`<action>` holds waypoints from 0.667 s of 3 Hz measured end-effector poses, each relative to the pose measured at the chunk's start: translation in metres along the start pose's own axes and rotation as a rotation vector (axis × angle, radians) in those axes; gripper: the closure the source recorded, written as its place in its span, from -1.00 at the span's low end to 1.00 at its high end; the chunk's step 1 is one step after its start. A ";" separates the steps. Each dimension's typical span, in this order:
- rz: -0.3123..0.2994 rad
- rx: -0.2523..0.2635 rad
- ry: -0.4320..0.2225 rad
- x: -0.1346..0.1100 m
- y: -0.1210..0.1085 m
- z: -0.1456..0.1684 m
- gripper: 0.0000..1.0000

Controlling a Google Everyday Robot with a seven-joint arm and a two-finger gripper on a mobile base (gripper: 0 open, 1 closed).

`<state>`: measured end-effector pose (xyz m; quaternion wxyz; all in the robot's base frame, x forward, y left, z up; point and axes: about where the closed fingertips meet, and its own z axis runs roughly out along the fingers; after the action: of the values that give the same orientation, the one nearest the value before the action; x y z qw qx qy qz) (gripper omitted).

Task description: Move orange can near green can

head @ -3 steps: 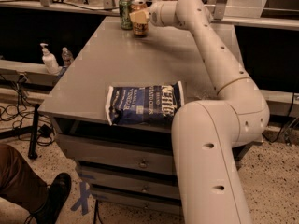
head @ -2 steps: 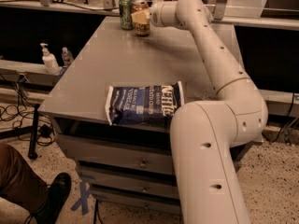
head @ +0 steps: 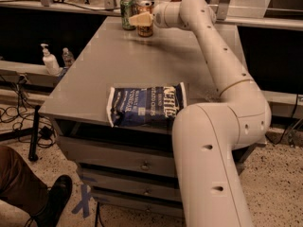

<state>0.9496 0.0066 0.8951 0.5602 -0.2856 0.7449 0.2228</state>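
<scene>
Tool point(head: 140, 19) still @ orange can point(head: 146, 30)

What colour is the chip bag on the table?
The chip bag is dark blue with white lettering (camera view); the tool is by the orange can.

The arm point(head: 222, 65) stretches far forward, its hand point(head: 140, 19) pointing left.

We see the green can point(head: 127, 12) in green with pale speckled print and a silver top. The orange can point(head: 146, 30) is orange-brown. The gripper point(head: 139, 19), at the orange can on the far end of the grey table point(head: 109, 56), is cream, like the arm point(head: 222, 65). The chip bag point(head: 147, 105) is dark blue with white letters.
</scene>
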 end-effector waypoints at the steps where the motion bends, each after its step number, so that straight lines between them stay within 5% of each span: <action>1: 0.011 -0.011 -0.003 -0.002 -0.002 -0.014 -1.00; 2: 0.032 -0.018 -0.020 -0.011 -0.012 -0.048 -1.00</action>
<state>0.9258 -0.0316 0.9190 0.5612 -0.2765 0.7419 0.2412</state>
